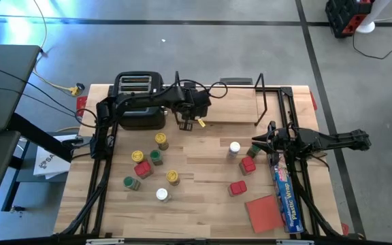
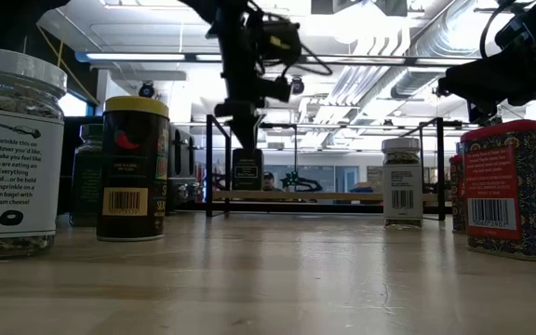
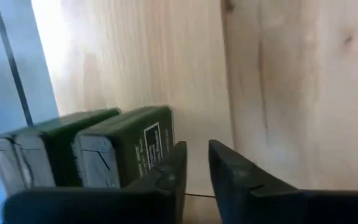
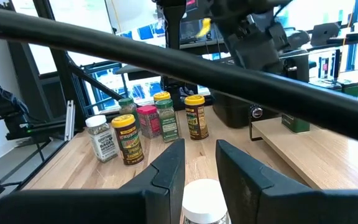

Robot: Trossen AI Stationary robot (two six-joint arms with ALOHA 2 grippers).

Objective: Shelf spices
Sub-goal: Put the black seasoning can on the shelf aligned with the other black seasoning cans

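Spices (image 3: 126,146), 2 dark green square tins, side by side

Spices (image 1: 156,158) and shelf (image 1: 278,102) on the table.
Two dark green square tins (image 3: 129,149) are stood side by side on the shelf board; round jars and red tins are scattered upright before it.

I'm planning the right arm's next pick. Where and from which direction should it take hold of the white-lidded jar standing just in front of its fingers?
Probably grip the white-lidded jar on its round body just under the lid, coming in level from the side the right gripper already faces. It stands upright and apart from the red tins, so its flanks look free for the fingers, which are only part open and still short of the jar.
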